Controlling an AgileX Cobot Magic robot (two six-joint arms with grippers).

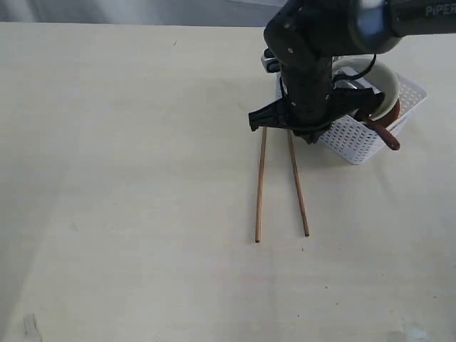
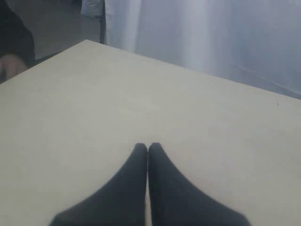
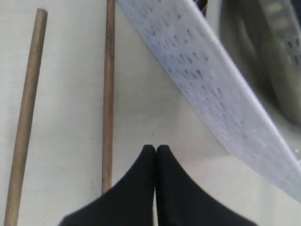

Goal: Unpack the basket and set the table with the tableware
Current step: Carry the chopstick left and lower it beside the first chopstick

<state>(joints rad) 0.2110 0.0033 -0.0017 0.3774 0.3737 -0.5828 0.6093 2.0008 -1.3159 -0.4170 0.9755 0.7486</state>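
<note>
Pale beige table (image 1: 128, 178), white curtain (image 2: 211, 33) behind

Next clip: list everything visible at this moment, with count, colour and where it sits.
table: one, pale beige, under everything.
basket: one, white, perforated, at the right of the exterior view.
chopsticks: two, light wood, flat on the table, side by side but apart, beside the basket.
bowl: one, cream, in the basket.
spoon: one, reddish-brown, poking over the basket's rim.
left gripper: one, black, shut, empty, above bare table.
right gripper: one, black, shut, empty, between a chopstick and the basket.
</note>
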